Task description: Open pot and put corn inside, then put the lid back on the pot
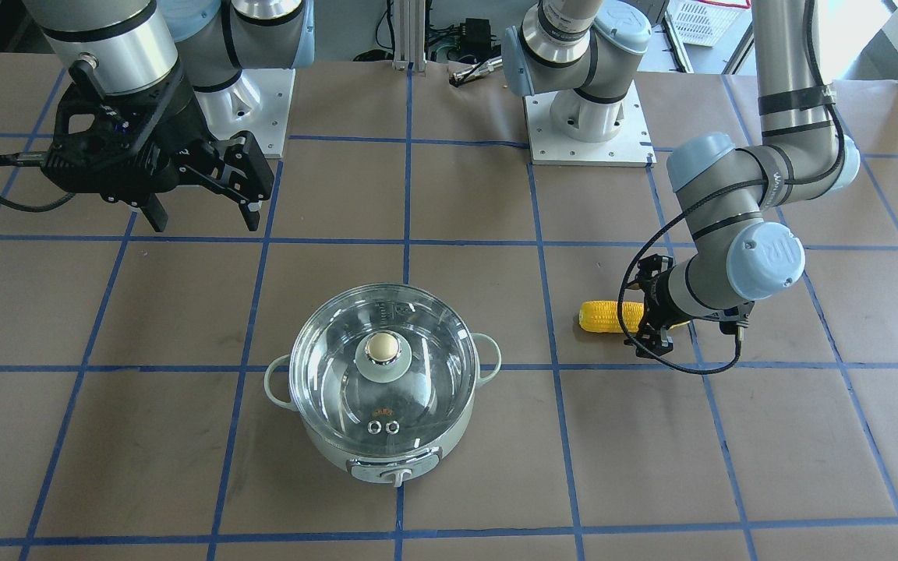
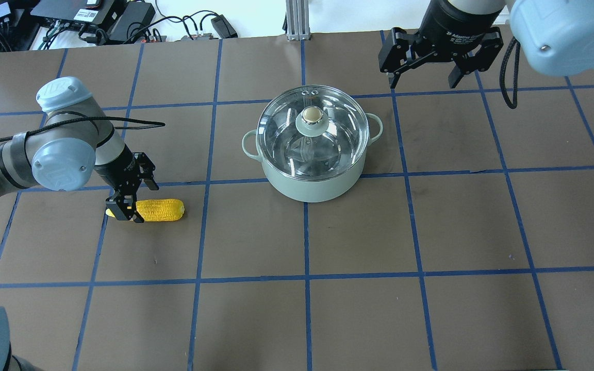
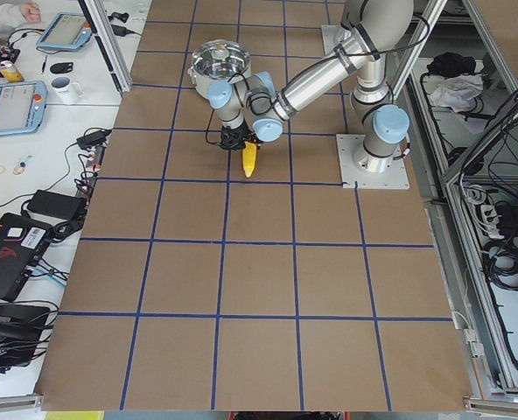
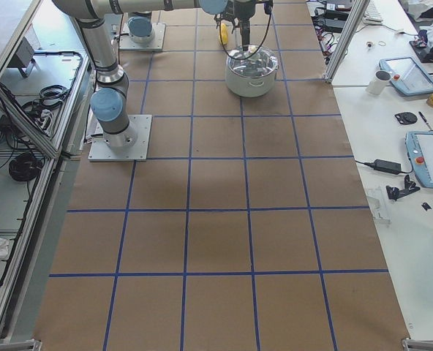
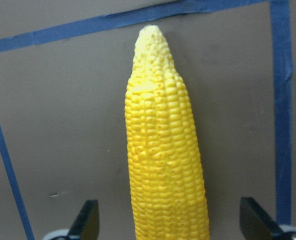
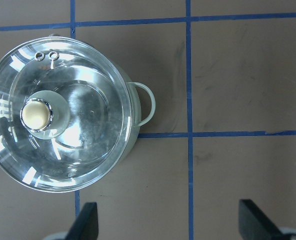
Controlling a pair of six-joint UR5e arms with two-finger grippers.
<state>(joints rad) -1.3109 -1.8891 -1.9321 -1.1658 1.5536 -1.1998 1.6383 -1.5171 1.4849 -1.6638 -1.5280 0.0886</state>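
Observation:
The pale mint-green pot (image 1: 418, 456) (image 2: 312, 185) stands mid-table with the clear glass lid (image 1: 418, 374) (image 2: 328, 147) on it, its beige knob (image 6: 37, 114) at the centre. The yellow corn (image 1: 611, 316) (image 2: 160, 210) lies flat on the table, well apart from the pot. My left gripper (image 2: 134, 203) (image 5: 170, 225) is low over the corn's thick end, jaws open, one finger on each side and neither touching it. My right gripper (image 2: 426, 77) (image 1: 203, 218) (image 6: 169, 222) is open and empty, held high beyond the pot; in its wrist view the pot lies to the left.
The table is brown paper with a grid of blue tape lines (image 2: 304, 226). The two arm bases (image 1: 585, 128) stand at the robot's edge of the table. Side tables with tablets and a mug (image 4: 381, 80) stand off the table's far side.

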